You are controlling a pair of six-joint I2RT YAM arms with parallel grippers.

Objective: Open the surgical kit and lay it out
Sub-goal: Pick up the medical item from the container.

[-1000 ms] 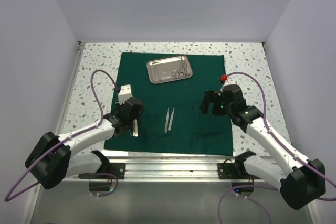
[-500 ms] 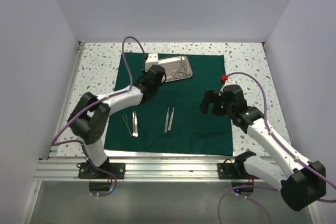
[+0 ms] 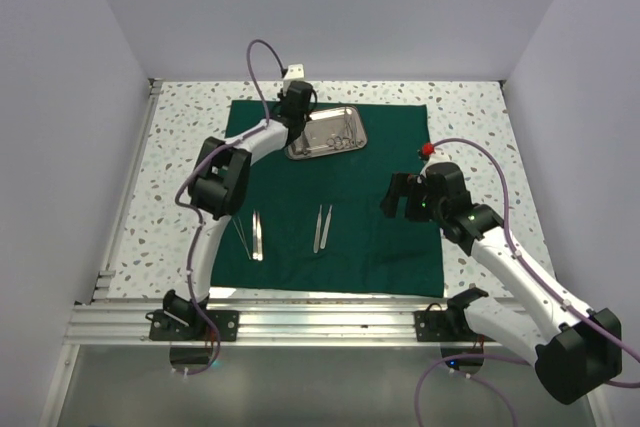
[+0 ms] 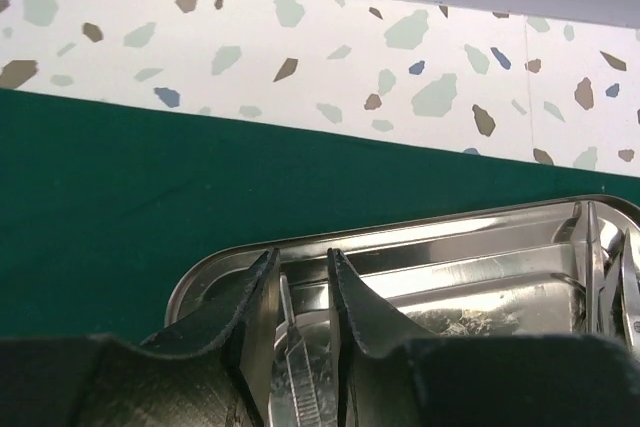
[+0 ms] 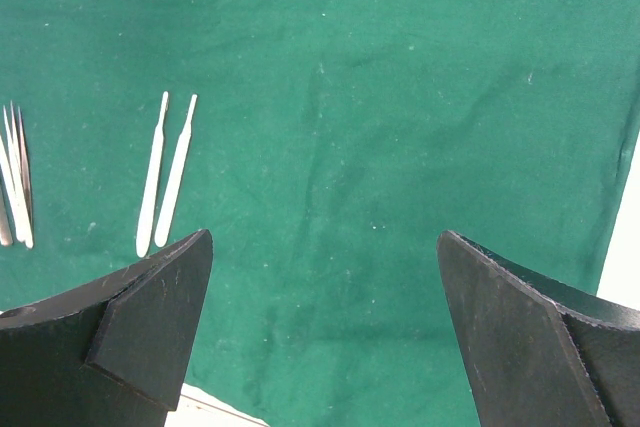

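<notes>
The dark green cloth (image 3: 350,197) lies spread flat on the table. The steel tray (image 3: 352,117) sits at its far middle with scissor-like instruments (image 3: 343,137) inside. My left gripper (image 3: 297,129) reaches into the tray's left end (image 4: 400,232). Its jaws stand narrowly apart around a slim silver instrument (image 4: 295,347) lying in the tray. More instruments (image 4: 612,267) show at the tray's right. Two scalpel handles lie mid-cloth, and they also show in the right wrist view (image 5: 165,172). Further thin instruments (image 3: 251,235) lie at the left front. My right gripper (image 3: 400,195) (image 5: 325,247) hovers wide open and empty over the cloth's right side.
White walls close in the speckled table (image 3: 480,117) on three sides. A metal rail (image 3: 320,319) runs along the near edge. A small red part (image 3: 426,150) sits beside the right arm. The cloth's right edge (image 5: 628,197) shows near my right gripper.
My left arm has swung from the cloth's left front, where instruments now lie, up to the tray's left end. The right arm has not moved.
</notes>
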